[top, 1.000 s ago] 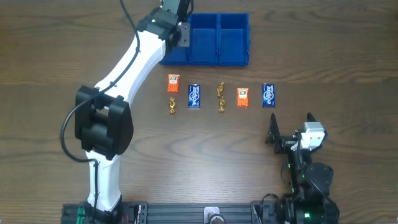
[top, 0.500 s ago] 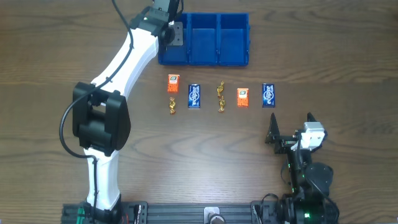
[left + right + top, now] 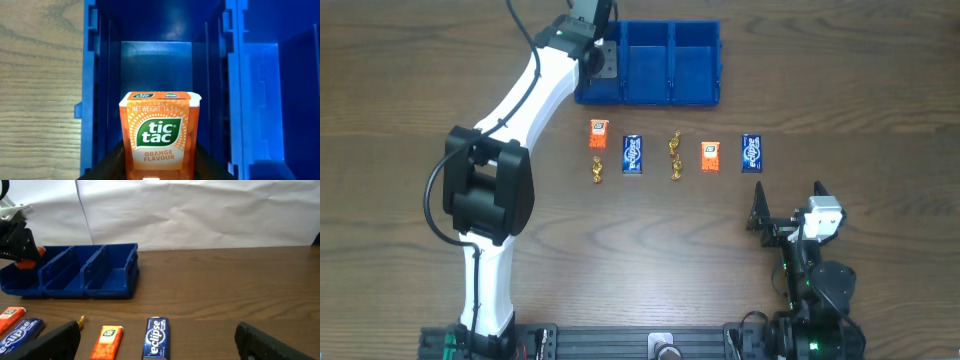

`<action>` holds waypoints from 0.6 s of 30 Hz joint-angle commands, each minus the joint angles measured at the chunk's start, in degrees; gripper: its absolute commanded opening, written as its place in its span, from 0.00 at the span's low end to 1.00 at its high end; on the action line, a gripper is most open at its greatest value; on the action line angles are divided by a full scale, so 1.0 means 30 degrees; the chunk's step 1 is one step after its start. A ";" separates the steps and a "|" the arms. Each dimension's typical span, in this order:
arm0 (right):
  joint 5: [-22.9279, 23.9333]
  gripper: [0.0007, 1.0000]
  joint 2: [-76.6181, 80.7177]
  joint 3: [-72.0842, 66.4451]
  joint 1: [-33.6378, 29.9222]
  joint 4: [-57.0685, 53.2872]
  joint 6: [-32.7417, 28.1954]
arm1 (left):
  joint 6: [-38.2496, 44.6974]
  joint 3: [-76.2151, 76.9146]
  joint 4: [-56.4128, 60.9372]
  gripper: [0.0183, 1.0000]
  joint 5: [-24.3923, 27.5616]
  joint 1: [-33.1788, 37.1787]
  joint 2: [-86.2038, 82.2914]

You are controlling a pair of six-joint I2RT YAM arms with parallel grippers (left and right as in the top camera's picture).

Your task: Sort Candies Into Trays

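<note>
Left gripper (image 3: 160, 172) holds orange box (image 3: 161, 132) over leftmost tray (image 3: 90, 75) compartment.

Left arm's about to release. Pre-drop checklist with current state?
1. Orange box clamped in left gripper: ok.
2. Box over the blue tray's left compartment: ok, per the left wrist view.
3. Compartment floor bare: ok where visible; cannot tell behind the box.
4. Side clearance: ok, a gap shows on each side of the box.
5. Drop height: ok, box held low over the tray.
6. Right gripper out of the way: ok, open and near its base, apart from the tray.
</note>
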 commanded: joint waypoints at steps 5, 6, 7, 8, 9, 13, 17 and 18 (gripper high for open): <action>-0.0022 1.00 -0.0146 -0.0080 0.0036 -0.0051 -0.0240 | -0.0204 0.0532 0.0379 0.20 0.0342 0.0058 0.0189; -0.0022 1.00 -0.0146 -0.0080 0.0036 -0.0051 -0.0240 | -0.0204 0.0532 0.0386 0.21 0.0335 0.0058 0.0189; -0.0029 1.00 -0.0146 -0.0080 0.0036 -0.0051 -0.0240 | -0.0204 0.0532 0.0379 0.22 0.0328 0.0058 0.0189; -0.0022 1.00 -0.0146 -0.0080 0.0036 -0.0051 -0.0240 | -0.0204 0.0532 0.0379 0.23 0.0328 0.0058 0.0189; -0.0029 1.00 -0.0146 -0.0080 0.0036 -0.0051 -0.0240 | -0.0204 0.0532 0.0379 0.23 0.0328 0.0058 0.0189; -0.0029 1.00 -0.0146 -0.0080 0.0036 -0.0051 -0.0240 | -0.0197 0.0532 0.0386 0.39 0.0255 0.0051 0.0189; -0.0022 1.00 -0.0146 -0.0080 0.0036 -0.0051 -0.0240 | -0.0197 0.0539 0.0386 0.67 0.0233 0.0044 0.0175; -0.0022 1.00 -0.0146 -0.0080 0.0036 -0.0051 -0.0240 | -0.0197 0.0539 0.0386 0.75 0.0182 0.0044 0.0168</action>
